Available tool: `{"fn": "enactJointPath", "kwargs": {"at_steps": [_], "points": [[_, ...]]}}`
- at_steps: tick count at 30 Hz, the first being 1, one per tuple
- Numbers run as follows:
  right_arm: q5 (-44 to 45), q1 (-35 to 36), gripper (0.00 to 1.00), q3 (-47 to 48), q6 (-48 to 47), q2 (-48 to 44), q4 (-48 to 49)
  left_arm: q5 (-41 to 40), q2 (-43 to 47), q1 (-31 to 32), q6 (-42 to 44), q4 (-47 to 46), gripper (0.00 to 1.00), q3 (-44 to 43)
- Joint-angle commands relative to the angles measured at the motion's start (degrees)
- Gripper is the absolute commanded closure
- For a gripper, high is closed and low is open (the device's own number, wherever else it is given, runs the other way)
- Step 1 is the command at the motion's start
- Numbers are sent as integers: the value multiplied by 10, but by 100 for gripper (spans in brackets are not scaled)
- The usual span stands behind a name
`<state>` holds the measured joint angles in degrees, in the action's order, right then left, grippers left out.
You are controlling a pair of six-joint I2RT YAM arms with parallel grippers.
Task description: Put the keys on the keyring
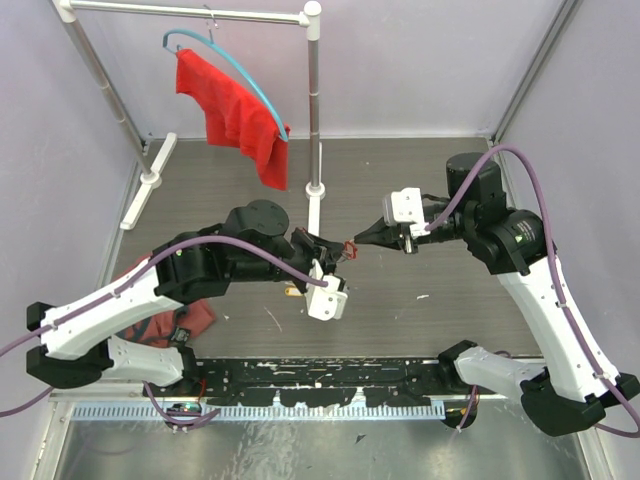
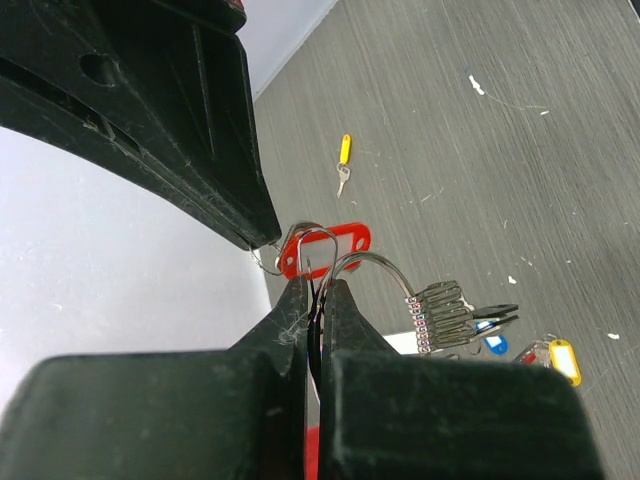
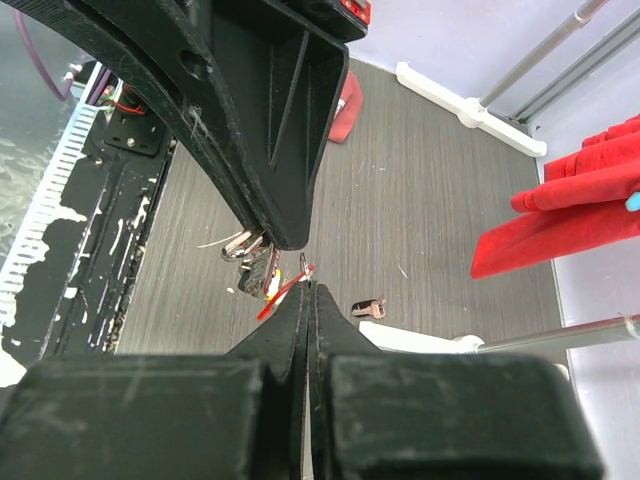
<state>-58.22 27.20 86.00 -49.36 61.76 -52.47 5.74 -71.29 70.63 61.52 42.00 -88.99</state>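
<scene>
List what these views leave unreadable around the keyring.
Left wrist: right gripper partly covers the red tag's loop end; whether it is threaded on the keyring is unreadable.
Right wrist: left gripper hides most of the bunched keys.
Top external: ring wire too small to trace.

No writing, label, brand or number is legible on anything shown here

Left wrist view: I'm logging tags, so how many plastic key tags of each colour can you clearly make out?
Red tag: 1
Yellow tags: 2
Blue tag: 1
Total: 4; a reddish bit beside the blue one is too small to tell.
</scene>
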Motion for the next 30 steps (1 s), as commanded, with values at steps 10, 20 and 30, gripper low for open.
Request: {"fn": "enactJointPath", "kwargs": {"at_steps": [10, 20, 30], "points": [[-41, 7, 99, 13, -37, 0, -20, 9, -10, -1, 6, 5, 100, -35], [-50, 7, 99, 26, -66, 12, -57, 3, -10, 0, 6, 4, 100, -38], [-46, 7, 99, 20, -46, 4, -24, 11, -34, -1, 4, 12, 100, -47]]}}
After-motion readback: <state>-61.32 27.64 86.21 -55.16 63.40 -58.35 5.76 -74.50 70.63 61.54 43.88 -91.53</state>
